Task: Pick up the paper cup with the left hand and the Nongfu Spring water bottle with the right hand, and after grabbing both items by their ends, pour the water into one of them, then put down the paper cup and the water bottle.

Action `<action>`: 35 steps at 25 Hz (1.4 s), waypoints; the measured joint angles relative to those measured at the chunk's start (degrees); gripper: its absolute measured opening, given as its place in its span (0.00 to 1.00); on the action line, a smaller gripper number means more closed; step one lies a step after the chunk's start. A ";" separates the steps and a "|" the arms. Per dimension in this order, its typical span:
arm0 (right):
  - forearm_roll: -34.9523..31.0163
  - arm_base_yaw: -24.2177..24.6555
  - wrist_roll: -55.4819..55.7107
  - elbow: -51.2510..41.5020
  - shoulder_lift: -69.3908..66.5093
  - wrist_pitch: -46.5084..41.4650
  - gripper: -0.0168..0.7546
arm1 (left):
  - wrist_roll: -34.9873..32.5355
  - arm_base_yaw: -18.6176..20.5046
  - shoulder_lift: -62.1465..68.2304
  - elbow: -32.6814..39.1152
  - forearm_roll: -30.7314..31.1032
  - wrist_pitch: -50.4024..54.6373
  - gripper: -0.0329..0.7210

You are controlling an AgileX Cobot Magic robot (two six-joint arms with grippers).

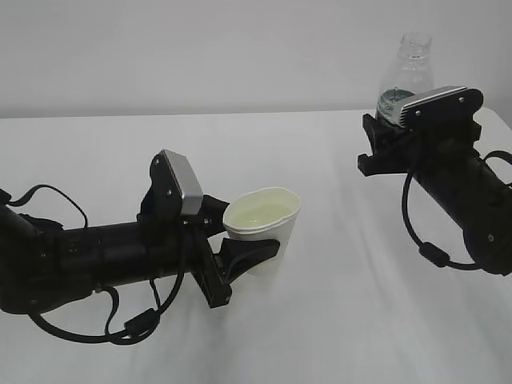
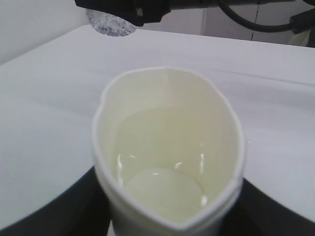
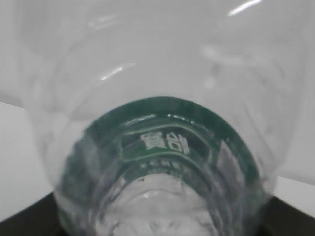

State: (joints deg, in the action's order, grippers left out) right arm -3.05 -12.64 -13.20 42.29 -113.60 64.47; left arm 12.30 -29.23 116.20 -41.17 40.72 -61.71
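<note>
The white paper cup (image 1: 264, 226) is upright left of centre, its rim squeezed into an oval, with my left gripper (image 1: 240, 234) shut on its wall below the rim. In the left wrist view the cup (image 2: 167, 123) fills the frame and clear water (image 2: 162, 189) lies in it. At the far right the Nongfu Spring water bottle (image 1: 406, 72) stands upright and uncapped, and my right gripper (image 1: 384, 132) is shut on its lower half, hiding its base. The right wrist view shows the bottle's green label (image 3: 167, 142) close up, between the jaws.
A white table (image 1: 336, 320) spreads under both arms, with a pale wall behind it. The bottle's ribbed base (image 2: 110, 24) and the black right arm (image 2: 147, 7) show at the top of the left wrist view. Black cables (image 1: 424, 240) hang from both arms.
</note>
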 joint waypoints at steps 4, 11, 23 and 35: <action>-1.60 0.00 0.00 -0.72 0.00 0.00 0.61 | 0.00 0.00 0.00 0.00 -0.11 0.00 0.59; -3.55 0.00 1.73 -2.53 0.00 0.00 0.61 | 0.00 0.00 0.00 0.00 -0.11 0.00 0.59; -5.55 0.00 3.86 -2.82 0.09 -0.76 0.61 | 0.00 0.00 0.00 0.00 -1.95 -0.08 0.59; -5.60 0.00 3.99 -2.82 0.09 -2.03 0.61 | 0.00 0.00 0.00 0.00 -6.38 -2.19 0.59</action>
State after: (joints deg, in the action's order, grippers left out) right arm -8.64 -12.64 -9.21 39.47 -113.51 62.44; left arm 12.30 -29.23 116.20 -41.17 34.34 -63.90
